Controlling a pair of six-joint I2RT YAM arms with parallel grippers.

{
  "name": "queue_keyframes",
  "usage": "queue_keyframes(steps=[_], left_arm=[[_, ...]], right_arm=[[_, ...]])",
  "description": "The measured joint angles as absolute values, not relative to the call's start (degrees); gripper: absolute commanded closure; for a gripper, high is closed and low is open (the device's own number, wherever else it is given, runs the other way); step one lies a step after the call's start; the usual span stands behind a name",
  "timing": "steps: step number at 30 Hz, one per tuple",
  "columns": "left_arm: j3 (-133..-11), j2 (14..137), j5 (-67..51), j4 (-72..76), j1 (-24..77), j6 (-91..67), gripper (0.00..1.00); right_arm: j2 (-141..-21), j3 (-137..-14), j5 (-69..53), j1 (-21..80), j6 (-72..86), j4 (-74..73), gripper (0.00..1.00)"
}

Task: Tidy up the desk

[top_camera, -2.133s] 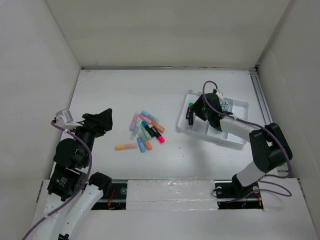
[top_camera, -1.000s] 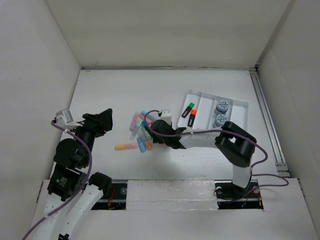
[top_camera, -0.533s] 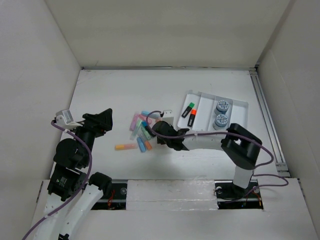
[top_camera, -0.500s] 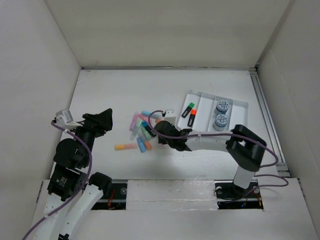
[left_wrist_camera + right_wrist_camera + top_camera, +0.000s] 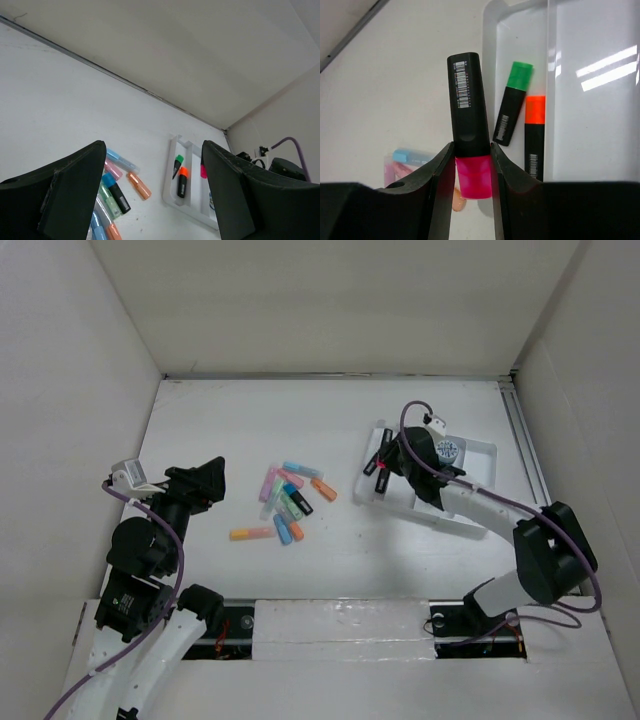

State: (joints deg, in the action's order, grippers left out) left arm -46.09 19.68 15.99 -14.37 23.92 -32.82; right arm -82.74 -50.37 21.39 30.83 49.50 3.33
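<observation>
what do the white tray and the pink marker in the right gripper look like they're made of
The tray is probably moulded plastic, glossy white: bright light streaks reflect off its floor. The marker looks like hard plastic too, with a smooth black barrel bearing a printed barcode and a shiny pink cap.

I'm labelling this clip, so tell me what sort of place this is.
Probably a robot test cell staged as a workspace, not a real office: a white desk boxed in by white panels, a left arm and right arm bolted at its near edge, and loose highlighters beside a sorting tray.
</observation>
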Motion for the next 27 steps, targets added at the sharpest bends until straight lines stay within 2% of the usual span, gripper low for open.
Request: queue_keyframes(steps=[1, 2, 5, 9, 10, 11, 14, 17, 19, 20, 23, 27], left_arm=[[-46.09, 19.68, 15.92, -14.37, 23.92, -32.82, 0.26], [-46.09, 19.68, 15.88, -14.37, 23.92, -32.82, 0.26], [-46.09, 19.68, 15.84, -14.37, 23.92, -32.82, 0.26], [-46.09, 19.68, 15.81, -14.37, 23.92, -32.82, 0.26], [-46.09, 19.68, 15.79, -14.37, 23.92, -32.80, 0.26], [-46.09, 19.68, 15.81, -14.37, 23.92, -32.82, 0.26], [-46.09, 19.68, 15.73, -14.37, 23.92, -32.82, 0.26], [-46.06, 19.68, 15.64, -14.37, 23.92, -32.82, 0.26], [-46.06, 19.68, 15.62, -14.35, 23.92, -32.80, 0.27], [-46.06, 19.68, 15.62, -14.35, 23.92, -32.80, 0.26], [-45.89, 19.68, 15.57, -14.31, 23.92, -32.80, 0.26], [-45.71, 19.70, 15.44, -14.35, 23.92, -32.80, 0.26]], right_arm=[[-83.77, -50.37, 20.58, 29.89, 49.63, 3.46, 0.71], [-84.66, -50.39, 19.99, 29.28, 49.78, 3.49, 0.57], [-86.83, -50.52, 18.85, 28.36, 50.19, 3.09, 0.41], [-86.65, -50.63, 18.15, 28.45, 50.37, 3.11, 0.40], [-86.30, -50.63, 18.11, 28.88, 50.33, 3.22, 0.46], [-85.95, -50.63, 17.96, 29.61, 50.13, 3.42, 0.68], [-85.73, -50.70, 16.51, 33.95, 49.06, 4.64, 1.00], [-87.88, -51.72, 15.07, 39.77, 47.70, 5.43, 1.00], [-91.66, -53.54, 14.87, 44.10, 46.65, 6.20, 0.87], [-93.82, -54.30, 14.79, 46.30, 46.19, 6.70, 0.72], [-98.89, -55.90, 14.50, 50.94, 44.88, 6.63, 0.57], [-104.57, -59.94, 15.38, 53.17, 43.24, 4.19, 0.57]])
